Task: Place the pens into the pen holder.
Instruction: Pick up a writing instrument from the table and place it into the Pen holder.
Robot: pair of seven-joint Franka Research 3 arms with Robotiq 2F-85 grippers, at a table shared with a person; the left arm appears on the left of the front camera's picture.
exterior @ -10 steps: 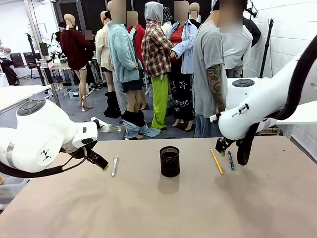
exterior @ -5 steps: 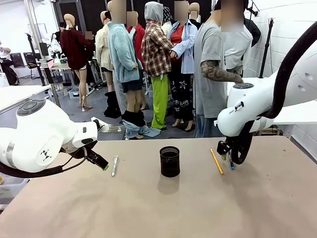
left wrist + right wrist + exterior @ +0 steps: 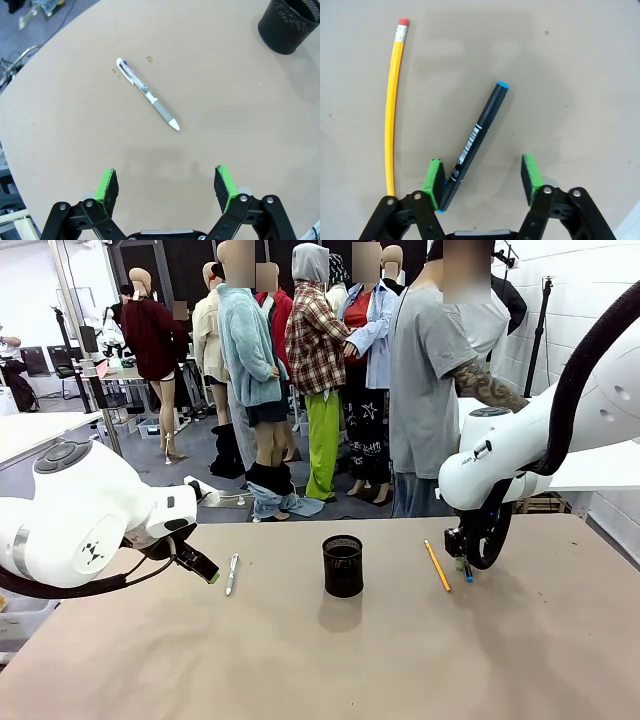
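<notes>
The dark bluish pen (image 3: 475,137) is judged to be light, stiff and smooth-barrelled, so rolling on the tabletop (image 3: 580,75) or slipping between the pads may be expected. It would best be taken across the barrel near mid-length, so that it does not swing when lifted. At present it lies slanted between the right jaws, its near end low against one green pad (image 3: 434,175) and apparently touching it, while its blue-tipped far end points ahead and away from that pad. The opposite pad (image 3: 529,172) stands clear of it. The right jaws are parted with a gap left over the pen; nothing is clamped. The yellow-orange pencil (image 3: 392,110), equally light and stiff, lies outside these jaws, beyond the pad that meets the pen.

The left jaws are spread wide and hold nothing. The white-silver pen (image 3: 147,94) lies ahead of them on the tabletop, well apart and slanted across their opening. The pen holder (image 3: 290,27) stands farther ahead and off to one side, with no pen seen in it.
</notes>
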